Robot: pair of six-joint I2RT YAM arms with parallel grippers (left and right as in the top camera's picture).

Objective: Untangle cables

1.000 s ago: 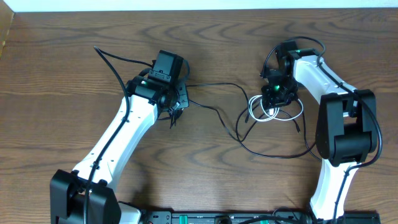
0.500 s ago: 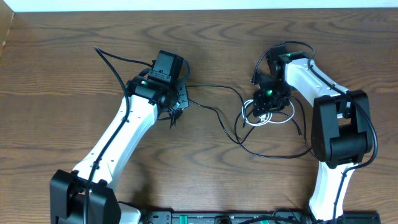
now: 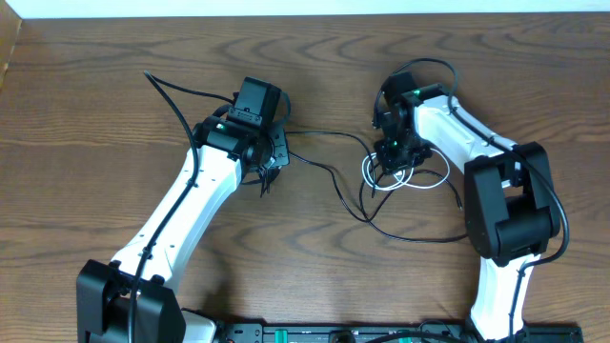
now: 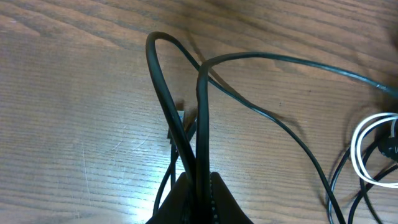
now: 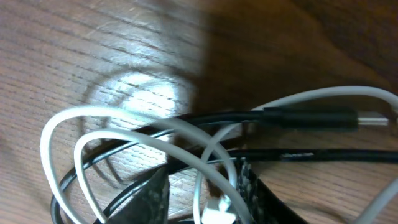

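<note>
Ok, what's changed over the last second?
The right gripper slid left, dragging the coiled white cord along with it. The left gripper stayed put, clamped on its black cable.

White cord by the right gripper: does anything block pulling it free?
Yes. Black cables cross through the loops of the white cord beside the right gripper, one ending in a plug.
</note>
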